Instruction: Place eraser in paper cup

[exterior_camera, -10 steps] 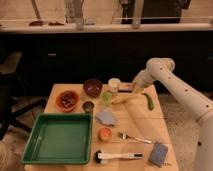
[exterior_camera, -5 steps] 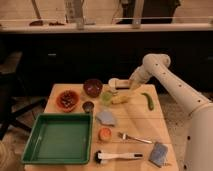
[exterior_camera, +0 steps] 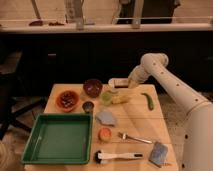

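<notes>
Gripper: clenched, reaching in from the right above the far edge of the table, just over the paper cup; whether it grips anything cannot be told.
Paper cup: far edge of the table, right of the dark red bowl, partly hidden by the gripper.
Eraser: cannot be made out.
Dark red bowl: far side, left of the gripper.
Green cup: just in front of the gripper.
Green tray: near left corner.
Brush: near edge.
</notes>
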You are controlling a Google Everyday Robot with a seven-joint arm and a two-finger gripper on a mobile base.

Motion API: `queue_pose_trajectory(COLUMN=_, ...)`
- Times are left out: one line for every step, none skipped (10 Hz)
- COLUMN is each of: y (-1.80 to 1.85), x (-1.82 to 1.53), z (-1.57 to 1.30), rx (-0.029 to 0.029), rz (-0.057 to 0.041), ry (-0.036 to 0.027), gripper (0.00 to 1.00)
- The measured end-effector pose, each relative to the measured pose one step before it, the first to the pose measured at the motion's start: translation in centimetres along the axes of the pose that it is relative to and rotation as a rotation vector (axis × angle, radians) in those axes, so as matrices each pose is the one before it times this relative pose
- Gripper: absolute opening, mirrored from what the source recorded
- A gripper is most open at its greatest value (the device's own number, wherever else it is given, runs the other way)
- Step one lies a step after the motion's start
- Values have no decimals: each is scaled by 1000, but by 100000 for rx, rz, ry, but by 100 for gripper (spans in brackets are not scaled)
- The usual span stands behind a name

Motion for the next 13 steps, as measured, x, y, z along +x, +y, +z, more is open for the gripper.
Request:
queue_pose_trajectory(y=-158, x=-168, z=151, rx=650, rz=34, ry=181, gripper=0)
queue_pose_trajectory(y=-265, x=-466, z=291, rx=413, rz=-236, ry=-146, gripper=0)
queue_pose_trajectory(y=-267, x=-538, z=420, rx=189, rz=-394, ry=-127, gripper=0)
queue_pose_trajectory(y=-358, x=-342, z=263, rx=470, rz=-84, ry=-49, gripper=0)
queue_pose_trajectory(y=-339, x=-183, z=267, rx=366, rz=-50, ry=63, gripper=0)
queue_pose_trajectory(y=-302, x=-126, z=197, rx=334, rz=-71, ry=160, gripper=0)
queue_pose_trajectory(y=-205, x=-234, z=222, rx=261, rz=-135, ry=74, gripper=0)
queue_pose_trajectory(y=-291, x=-421, z=395, rx=382, rz=-156, ry=73, gripper=0)
queue_pose_trajectory(y=-132, x=-129, z=176, rx=172, rz=7, ry=56, gripper=0)
queue_pose_trajectory(y=-154, x=-58, z=260, rx=261, rz=162, ry=119, gripper=0)
queue_pose_trajectory(y=-128, x=53, z=197, rx=321, rz=431, ry=167, gripper=0)
queue_pose_trajectory(y=-104, x=-75, z=307, rx=198, rz=346, ry=38, gripper=0)
queue_pose_trajectory(y=-140, x=-157, z=164, rx=209, rz=126, ry=-150, gripper=0)
